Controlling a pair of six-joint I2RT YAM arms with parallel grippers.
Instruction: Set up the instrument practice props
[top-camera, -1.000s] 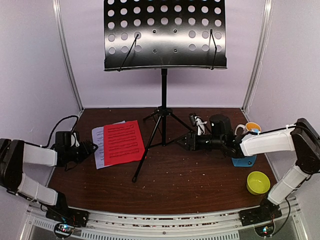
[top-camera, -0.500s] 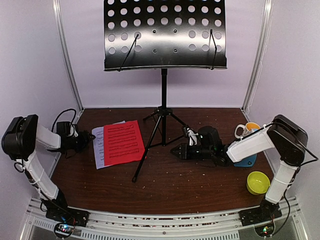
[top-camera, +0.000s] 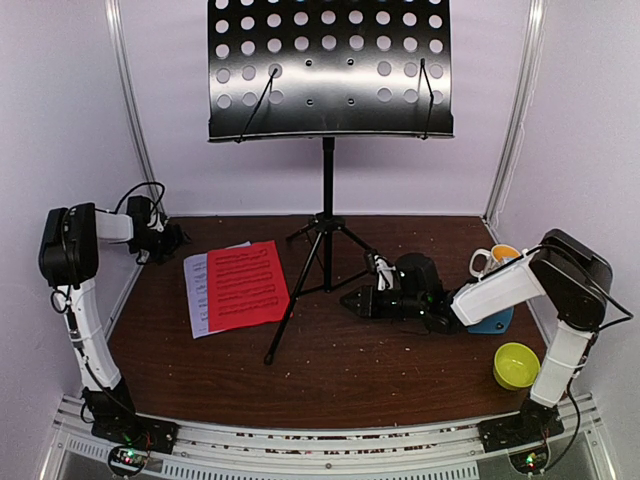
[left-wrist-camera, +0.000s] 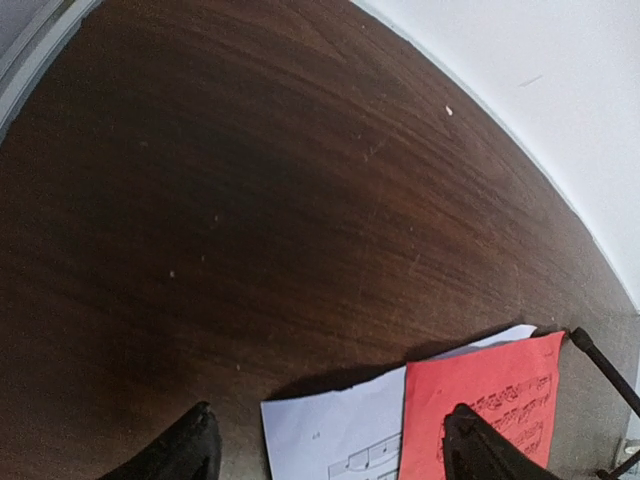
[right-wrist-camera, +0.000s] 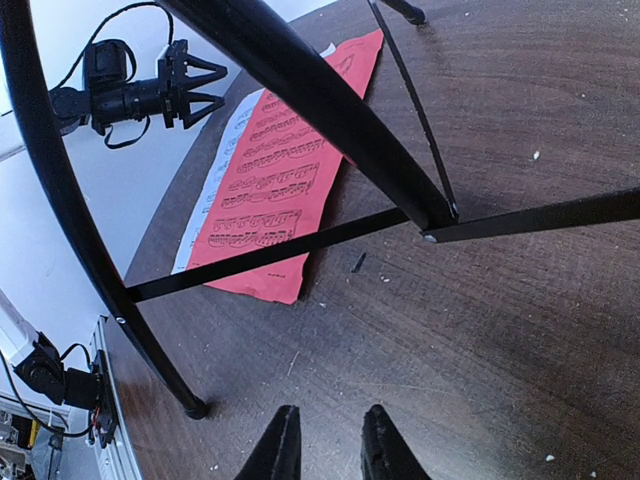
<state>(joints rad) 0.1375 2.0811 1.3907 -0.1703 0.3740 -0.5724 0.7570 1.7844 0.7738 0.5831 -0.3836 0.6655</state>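
- Left fingers (left-wrist-camera: 195, 450): wide apart, empty, near the far-left corner of the table (top-camera: 350, 370).
- Right fingers (right-wrist-camera: 283, 450): narrowly apart, empty, beside the legs of the music stand (top-camera: 328, 180).
- Red sheet (top-camera: 245, 285) overlaps white sheet (top-camera: 195, 300).

The right gripper (right-wrist-camera: 328, 445) shows 2 dark fingertips at the bottom edge, narrowly apart, above a brown wooden table (right-wrist-camera: 480, 330). The music stand (right-wrist-camera: 300, 90) crosses the view with black tripod legs. Behind them, a red music sheet (right-wrist-camera: 270, 190) overlaps a white music sheet (right-wrist-camera: 232, 125) - and at upper left, the left gripper (right-wrist-camera: 215, 85), jaws spread.
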